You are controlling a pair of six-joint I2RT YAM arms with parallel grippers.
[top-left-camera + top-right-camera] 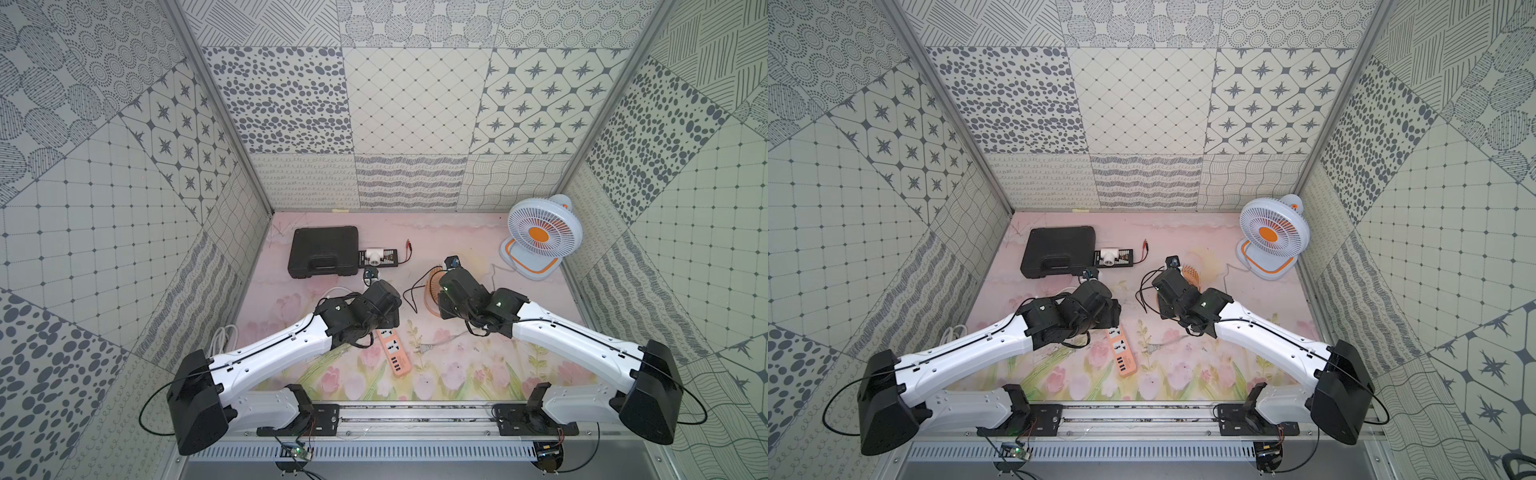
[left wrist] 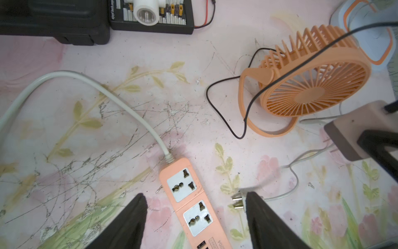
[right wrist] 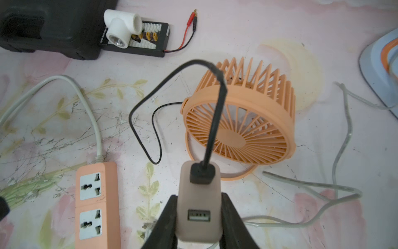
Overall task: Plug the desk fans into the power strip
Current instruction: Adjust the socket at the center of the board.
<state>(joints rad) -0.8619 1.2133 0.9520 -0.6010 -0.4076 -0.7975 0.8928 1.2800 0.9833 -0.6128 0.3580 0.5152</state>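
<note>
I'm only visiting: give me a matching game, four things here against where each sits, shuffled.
1 small round orange fan
2 beige USB adapter block
3 white plastic pipe tee
4 flat peach-orange power strip

A gripped by the right gripper
B on the black connector board
C under the open left gripper
D propped on its loop stand

Pairs: 1-D, 2-A, 3-B, 4-C

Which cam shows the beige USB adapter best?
Right wrist: the adapter sits centred, clamped in the right gripper, black cable plugged in. Left wrist shows one blurred end; in the top views the arm hides it.
</note>
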